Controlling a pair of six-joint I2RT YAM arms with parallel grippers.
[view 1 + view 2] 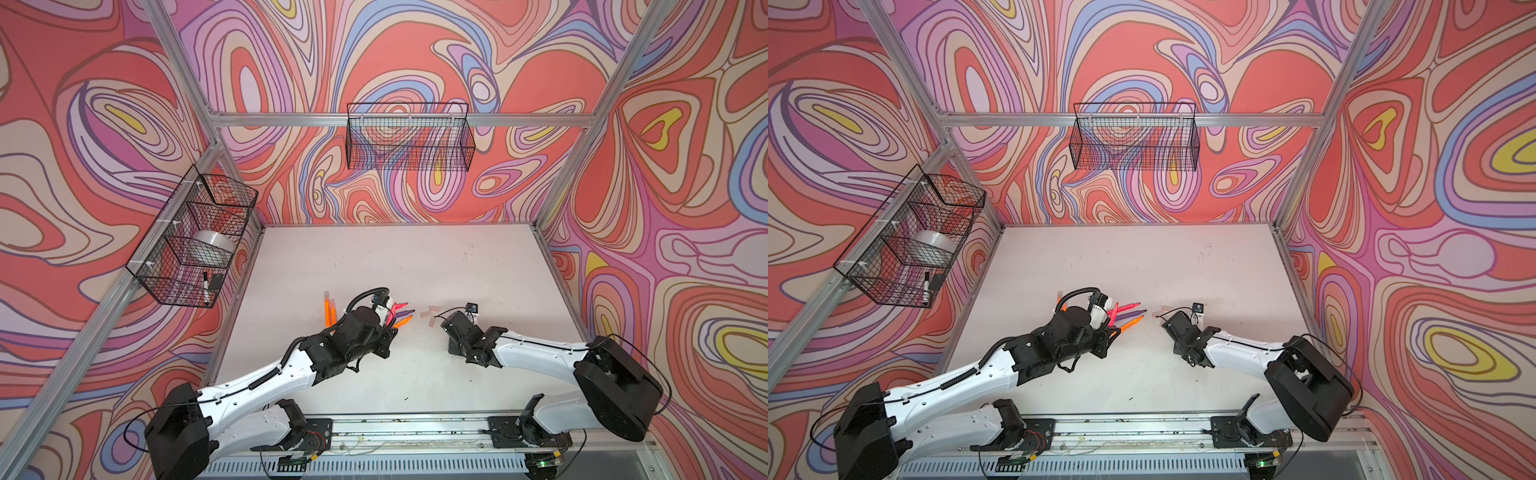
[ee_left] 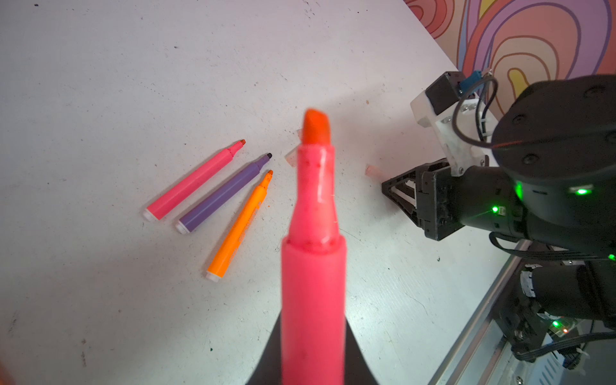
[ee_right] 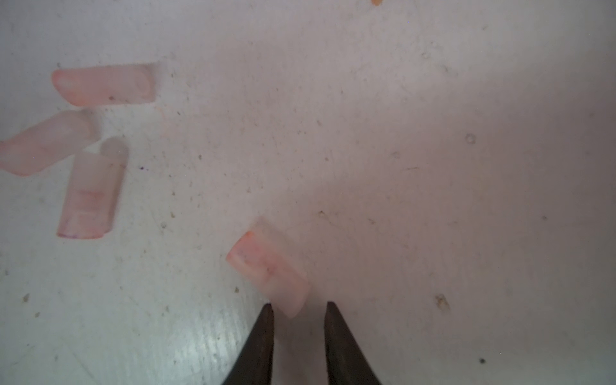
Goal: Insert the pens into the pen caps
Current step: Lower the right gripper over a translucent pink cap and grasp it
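Pink pen [image 2: 313, 283] — in left pincer [image 2: 313, 363]

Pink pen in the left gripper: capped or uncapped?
Uncapped. In the left wrist view the pink pen shows its bare tip, with nothing over it.

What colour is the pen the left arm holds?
Hot pink pen, with an orange tip; the left wrist view shows it best.

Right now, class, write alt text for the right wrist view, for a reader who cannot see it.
The right gripper has its two dark fingertips slightly apart, either side of the near end of a translucent pinkish pen cap lying on the scuffed white table. Three more caps lie close together farther off.
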